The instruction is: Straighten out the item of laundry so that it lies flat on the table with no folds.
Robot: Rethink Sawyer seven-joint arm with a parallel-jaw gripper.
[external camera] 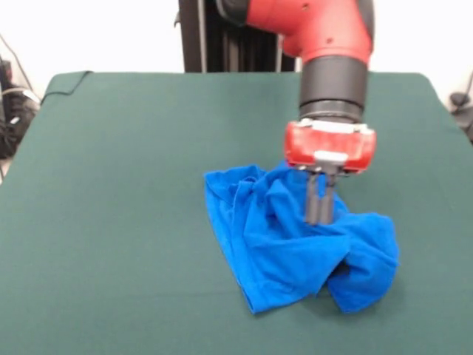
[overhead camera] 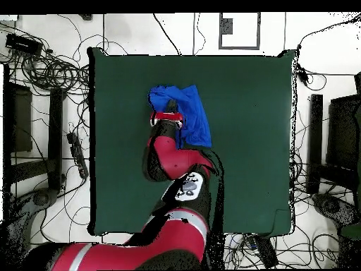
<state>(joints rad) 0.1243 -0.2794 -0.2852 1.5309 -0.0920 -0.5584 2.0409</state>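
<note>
The royal-blue T-shirt point(external camera: 288, 244) lies crumpled in a heap on the dark green table point(external camera: 111, 222), right of the middle in the front view. My gripper point(external camera: 320, 220) comes down at a slant onto the heap's upper right part. Its two grey fingers point(external camera: 313, 200) stand close together, with fabric bunched up around them. In the overhead view the shirt point(overhead camera: 192, 116) lies in the table's point(overhead camera: 247, 141) upper middle. The red gripper head point(overhead camera: 168, 117) covers the shirt's left part there, and the fingers show just beyond it.
The arm point(overhead camera: 173, 159) reaches up from the picture's bottom edge over the table. Cables and equipment point(overhead camera: 49, 70) lie on the floor round the table. A fold of the green cloth shows at the table's far left corner point(external camera: 66, 81).
</note>
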